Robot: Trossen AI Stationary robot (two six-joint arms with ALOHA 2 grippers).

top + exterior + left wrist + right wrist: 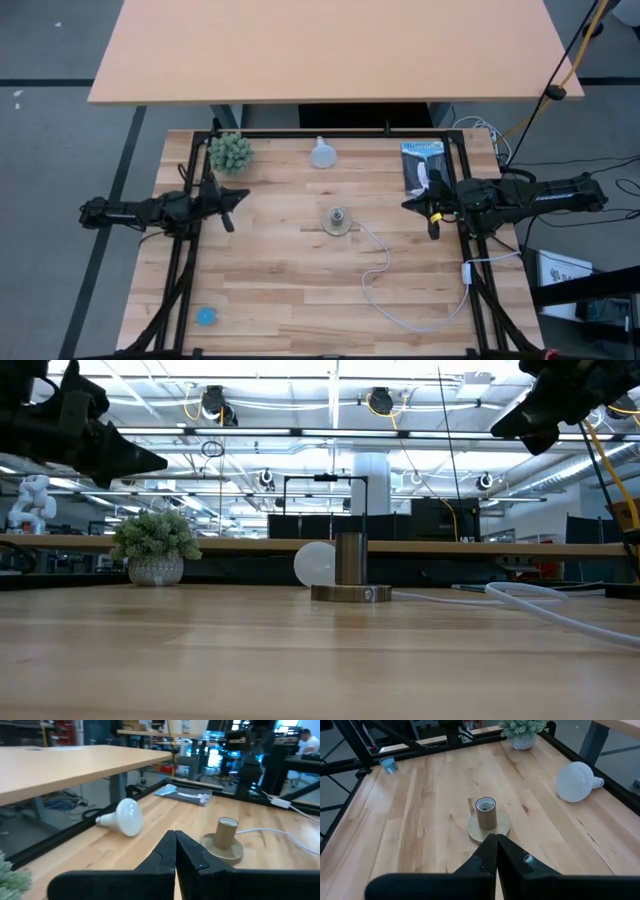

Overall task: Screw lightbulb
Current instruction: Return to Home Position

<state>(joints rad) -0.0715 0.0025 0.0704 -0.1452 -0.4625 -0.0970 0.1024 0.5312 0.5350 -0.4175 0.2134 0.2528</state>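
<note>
Far beyond the socket, the lightbulb looks light, slick, fragile: grip its dome gently; left gripper, right gripper closed, empty.

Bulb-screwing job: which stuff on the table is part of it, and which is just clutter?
Job: lightbulb, lying on its side at the far edge; socket at table centre with its white cord. Left gripper and right gripper, both shut, wait at the sides.
Clutter: potted plant; dark packet; small blue thing.
</note>
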